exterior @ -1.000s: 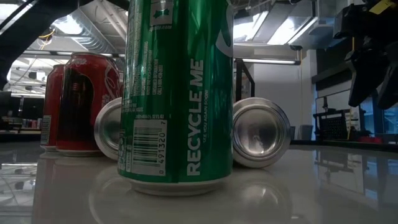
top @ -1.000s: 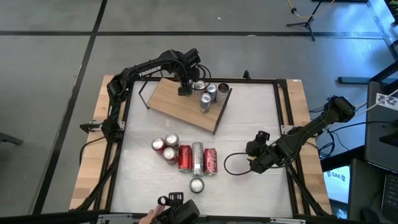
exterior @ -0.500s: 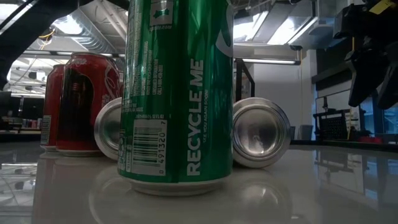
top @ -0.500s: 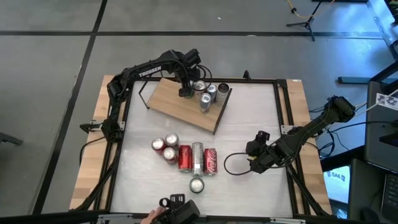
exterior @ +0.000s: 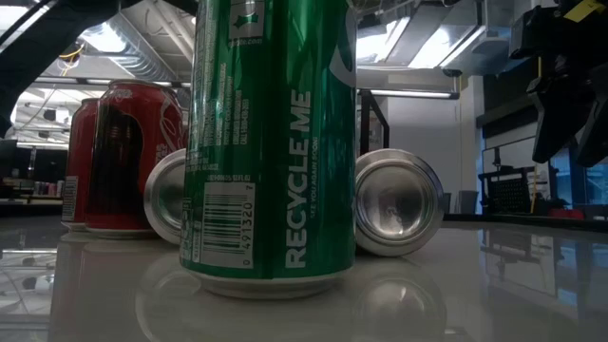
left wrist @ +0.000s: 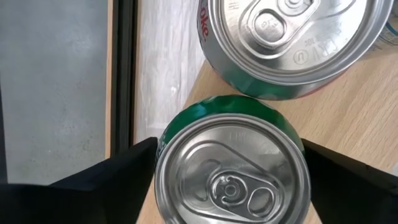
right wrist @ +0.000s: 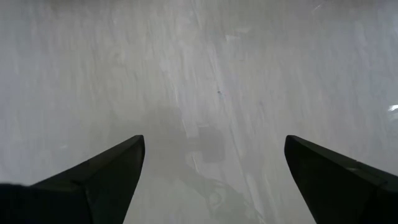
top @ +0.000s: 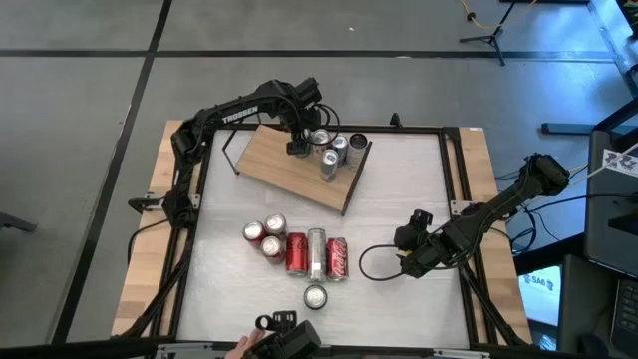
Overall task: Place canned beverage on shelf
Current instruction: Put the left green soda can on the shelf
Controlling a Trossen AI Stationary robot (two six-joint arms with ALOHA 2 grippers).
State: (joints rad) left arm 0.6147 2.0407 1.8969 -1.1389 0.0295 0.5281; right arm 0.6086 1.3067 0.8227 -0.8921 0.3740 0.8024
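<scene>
The shelf (top: 279, 165) is a light wooden board on black wire legs at the table's far left. Several cans stand upright on its right end, among them (top: 339, 148). My left gripper (top: 297, 146) points down over the shelf's far edge. An upright green can (left wrist: 231, 168) stands on the board (left wrist: 348, 137) between its fingers, beside another can (left wrist: 292, 37). My right gripper (top: 407, 261) hangs open over bare tabletop (right wrist: 214, 180) at the right, holding nothing. My left gripper comes at the green can from above, one finger (left wrist: 124, 168) at each side of its upright wall. The can stands on the shelf. Whether the fingers touch the wall, I cannot tell.
Cans wait near the table's middle: upright ones (top: 264, 234), three lying side by side (top: 317, 254), and one upright green can (top: 315, 296) (exterior: 271, 142) close to the near edge. A black frame (top: 454, 199) borders the tabletop. A person's hand (top: 239, 349) shows at the near edge.
</scene>
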